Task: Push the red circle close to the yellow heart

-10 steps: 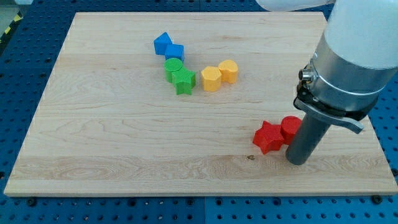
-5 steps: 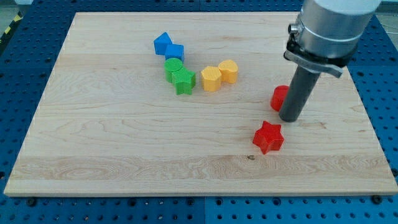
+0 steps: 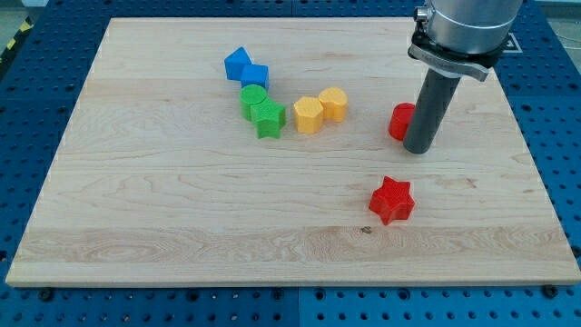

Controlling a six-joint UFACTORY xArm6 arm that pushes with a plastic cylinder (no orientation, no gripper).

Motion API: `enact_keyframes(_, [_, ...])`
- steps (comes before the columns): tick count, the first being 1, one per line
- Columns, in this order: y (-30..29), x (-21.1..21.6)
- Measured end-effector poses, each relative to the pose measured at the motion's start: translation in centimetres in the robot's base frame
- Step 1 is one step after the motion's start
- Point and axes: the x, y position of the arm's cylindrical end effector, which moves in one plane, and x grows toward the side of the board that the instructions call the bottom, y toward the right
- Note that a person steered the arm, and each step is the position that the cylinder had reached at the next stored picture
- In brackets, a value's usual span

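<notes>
The red circle (image 3: 400,121) lies right of the board's middle, partly hidden behind my rod. My tip (image 3: 418,149) rests on the board touching the circle's right side. The yellow heart (image 3: 334,104) sits to the circle's left, a short gap away, touching a yellow hexagon (image 3: 308,115).
A red star (image 3: 392,200) lies below the circle. A green circle (image 3: 253,97) and green star (image 3: 268,118) sit left of the yellow blocks. Two blue blocks (image 3: 238,64) (image 3: 257,76) lie above them. The wooden board (image 3: 182,209) ends close to my rod's right.
My tip has pushed the red circle away from the red star, up and left toward the yellow heart. The red star stayed in place.
</notes>
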Motion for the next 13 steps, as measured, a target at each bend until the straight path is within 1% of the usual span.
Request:
enact_keyframes(2, [0.0,-0.5])
enact_keyframes(7, [0.0,-6.5])
enact_keyframes(9, [1.9,-6.5])
enact_keyframes(11, [1.0,-9.2])
enact_keyframes(13, [-2.1,-10.0])
